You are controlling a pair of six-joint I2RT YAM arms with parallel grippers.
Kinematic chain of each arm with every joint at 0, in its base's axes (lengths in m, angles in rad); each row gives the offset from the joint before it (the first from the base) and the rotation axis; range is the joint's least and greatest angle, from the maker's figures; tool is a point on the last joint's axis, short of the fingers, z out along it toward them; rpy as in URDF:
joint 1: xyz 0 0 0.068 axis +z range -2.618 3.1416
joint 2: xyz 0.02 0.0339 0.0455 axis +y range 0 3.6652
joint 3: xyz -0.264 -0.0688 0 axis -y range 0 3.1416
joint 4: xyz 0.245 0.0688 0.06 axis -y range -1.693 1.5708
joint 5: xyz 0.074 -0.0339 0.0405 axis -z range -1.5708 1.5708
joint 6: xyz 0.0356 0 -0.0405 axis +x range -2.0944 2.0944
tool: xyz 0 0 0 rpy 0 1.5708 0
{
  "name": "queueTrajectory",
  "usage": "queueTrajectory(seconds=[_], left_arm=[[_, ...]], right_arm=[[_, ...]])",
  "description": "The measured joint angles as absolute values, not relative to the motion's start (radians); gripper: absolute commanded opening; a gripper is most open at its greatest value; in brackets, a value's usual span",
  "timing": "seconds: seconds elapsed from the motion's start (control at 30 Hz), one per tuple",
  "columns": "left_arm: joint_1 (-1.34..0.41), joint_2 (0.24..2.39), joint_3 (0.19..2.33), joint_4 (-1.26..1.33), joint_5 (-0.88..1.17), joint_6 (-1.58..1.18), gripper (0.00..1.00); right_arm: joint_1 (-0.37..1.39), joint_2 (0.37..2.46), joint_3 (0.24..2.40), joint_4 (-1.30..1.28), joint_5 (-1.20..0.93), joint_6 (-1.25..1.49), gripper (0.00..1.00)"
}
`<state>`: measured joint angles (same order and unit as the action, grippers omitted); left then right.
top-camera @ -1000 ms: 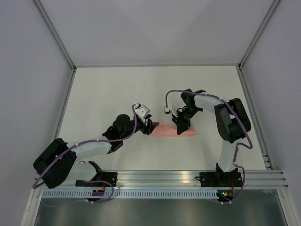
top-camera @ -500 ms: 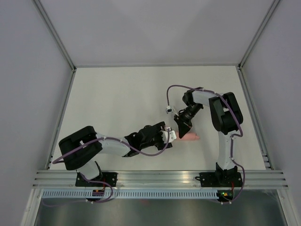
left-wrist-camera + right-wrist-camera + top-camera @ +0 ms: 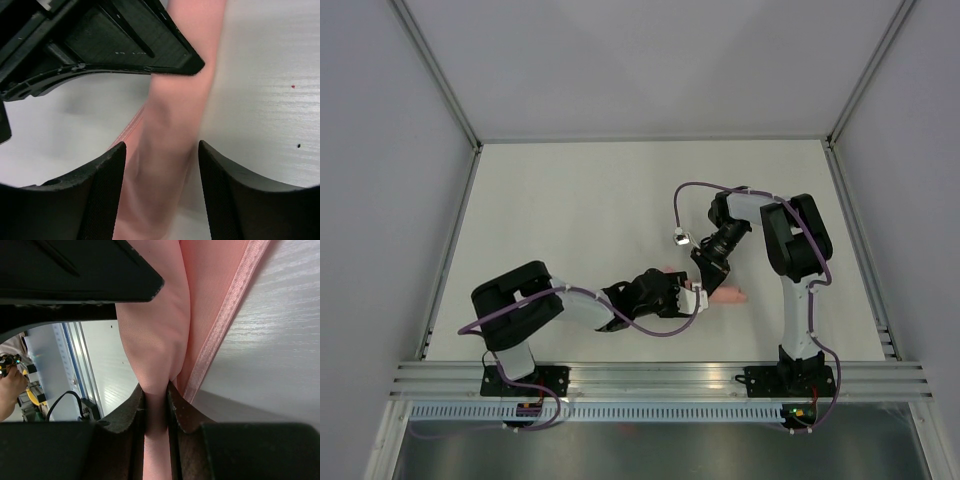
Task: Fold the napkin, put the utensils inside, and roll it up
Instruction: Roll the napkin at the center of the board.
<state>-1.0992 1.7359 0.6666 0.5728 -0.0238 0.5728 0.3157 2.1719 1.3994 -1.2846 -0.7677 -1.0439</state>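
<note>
The napkin (image 3: 729, 294) is a salmon-pink cloth gathered into a narrow roll on the white table. My right gripper (image 3: 708, 278) is shut on a fold of the napkin (image 3: 155, 340); in the right wrist view the gripper (image 3: 156, 388) pinches the cloth, and a hemmed edge (image 3: 225, 315) runs beside it. My left gripper (image 3: 687, 297) is open and straddles the roll (image 3: 170, 150) from the near-left side; in the left wrist view the gripper (image 3: 161, 146) has a finger on each side of the cloth, with a gap on the right. The fork is hidden.
The two grippers are close together over the napkin; the right gripper's black body (image 3: 115, 45) fills the top of the left wrist view. The metal rail (image 3: 660, 380) with the arm bases runs along the near edge. Walls stand on three sides.
My left arm has swung right and nearer, from the napkin's left end to straddling it beside the right gripper. The visible napkin has become shorter and more bunched. The right gripper shifted slightly nearer.
</note>
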Motion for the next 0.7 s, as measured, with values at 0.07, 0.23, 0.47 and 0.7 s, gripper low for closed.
queueTrajectory(seconds=[0.07, 0.23, 0.47, 0.7], left_arm=[[-1.102, 1.750, 0.676, 0.554, -0.023, 0.579, 0.60], [-1.103, 1.775, 0.701, 0.545, -0.015, 0.582, 0.56], [-1.105, 1.798, 0.717, 0.538, 0.018, 0.585, 0.20], [-1.105, 1.806, 0.763, 0.473, 0.053, 0.578, 0.02]], right_arm=[[0.316, 2.176, 1.403, -1.291, -0.767, -1.044, 0.01], [0.316, 2.179, 1.404, -1.295, -0.767, -1.044, 0.01], [0.314, 2.182, 1.404, -1.300, -0.765, -1.044, 0.07], [0.307, 2.152, 1.380, -1.286, -0.753, -1.035, 0.39]])
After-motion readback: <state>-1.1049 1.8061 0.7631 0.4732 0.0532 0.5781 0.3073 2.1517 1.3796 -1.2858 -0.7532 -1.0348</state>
